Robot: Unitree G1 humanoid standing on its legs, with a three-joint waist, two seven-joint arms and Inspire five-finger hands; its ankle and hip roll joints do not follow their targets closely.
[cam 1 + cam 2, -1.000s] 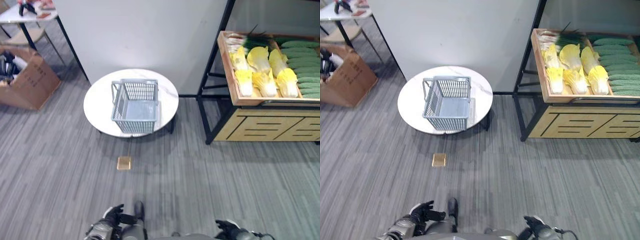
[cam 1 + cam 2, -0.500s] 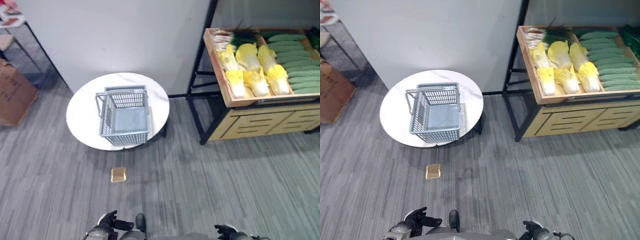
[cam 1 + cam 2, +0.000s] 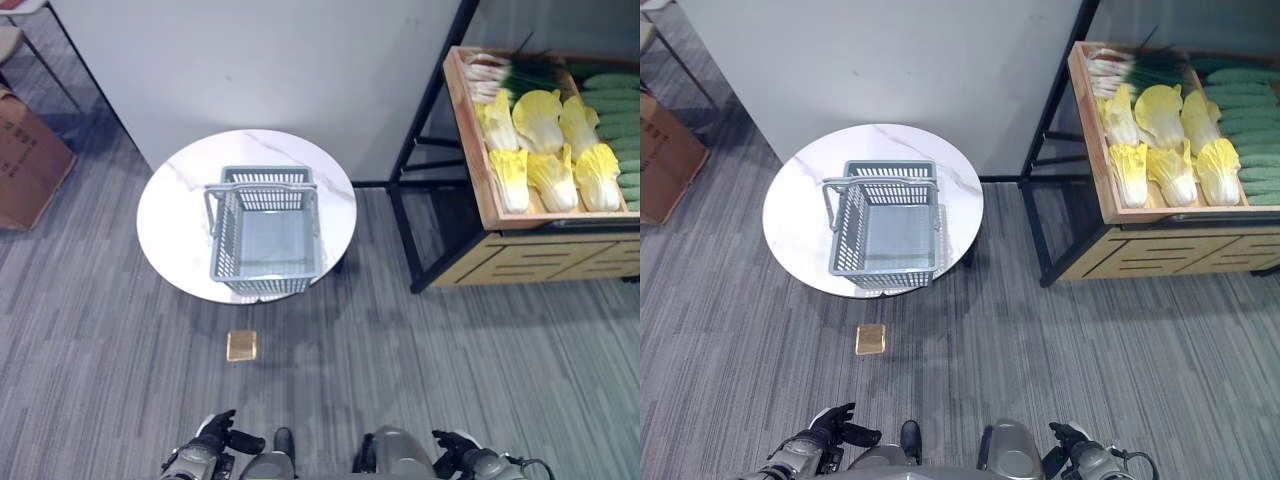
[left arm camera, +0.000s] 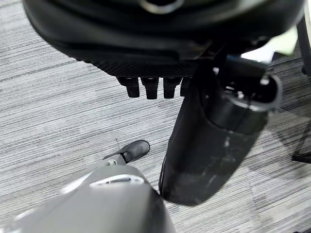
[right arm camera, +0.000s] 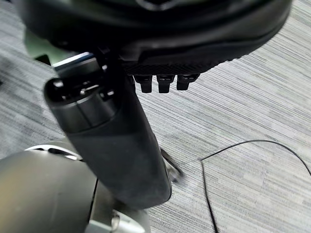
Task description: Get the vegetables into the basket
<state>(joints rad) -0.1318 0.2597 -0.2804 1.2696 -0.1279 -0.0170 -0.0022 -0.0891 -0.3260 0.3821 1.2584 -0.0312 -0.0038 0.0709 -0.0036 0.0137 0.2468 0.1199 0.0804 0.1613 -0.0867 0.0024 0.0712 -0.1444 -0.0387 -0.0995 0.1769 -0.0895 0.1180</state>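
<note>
An empty grey wire basket (image 3: 265,235) stands on a round white marble-look table (image 3: 170,230). Off to the right, a wooden crate on a black-framed stand (image 3: 480,160) holds yellow cabbages (image 3: 545,150), green cucumbers (image 3: 622,110) and spring onions (image 3: 510,72). My left hand (image 3: 210,440) and right hand (image 3: 455,448) hang low at the near edge, far from both table and crate. In the left wrist view the left hand (image 4: 214,141) has relaxed fingers and holds nothing over the carpet. The right hand (image 5: 116,141) looks the same in its own wrist view.
A cardboard box (image 3: 25,165) sits at the far left. A small tan square (image 3: 242,345) lies on the grey carpet just before the table. A white wall panel (image 3: 280,70) rises behind the table. Open carpet lies between me, the table and the stand.
The whole picture has shifted, so the camera moved; table, basket and crate keep their places relative to each other. Both hands stay low at the near edge, holding nothing.
</note>
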